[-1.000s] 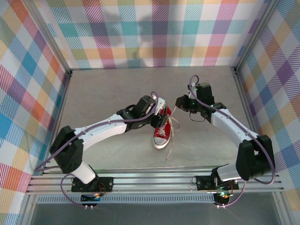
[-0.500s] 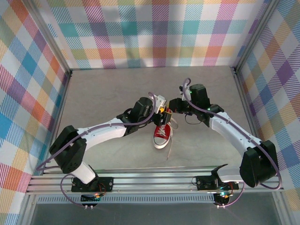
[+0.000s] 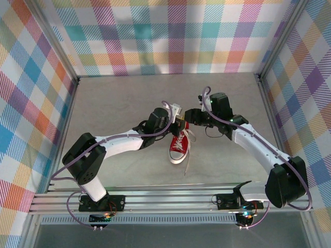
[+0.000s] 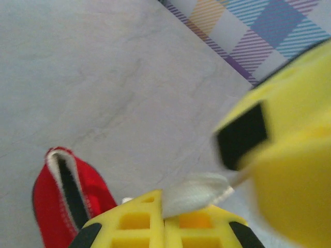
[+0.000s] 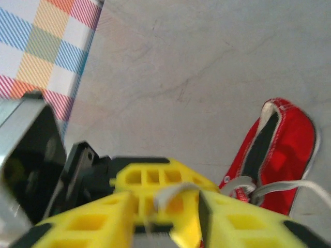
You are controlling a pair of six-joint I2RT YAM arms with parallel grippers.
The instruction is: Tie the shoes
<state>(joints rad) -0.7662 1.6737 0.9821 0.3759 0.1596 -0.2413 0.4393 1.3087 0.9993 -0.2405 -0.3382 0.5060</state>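
A: Grey tabletop [image 3: 129, 98], plaid walls [image 3: 170, 41]. Where for the sneaker [image 3: 178, 147]?
B: Just right of centre, toe toward 6 o'clock, laces [image 3: 182, 139] untied.
A: Any knot?
B: None yet; crossing, looping, tightening all left.
A: Hands?
B: Meeting at its 12 o'clock. Left gripper [image 4: 164, 221] pinched shut on 1 lace end [image 4: 194, 190]; right gripper [image 5: 166, 202] fingers apart, apparently gripping nothing.

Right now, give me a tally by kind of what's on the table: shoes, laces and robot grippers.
Red sneaker: 1
White lace: 1
Grippers: 2, the left gripper and the right gripper
Total: 4
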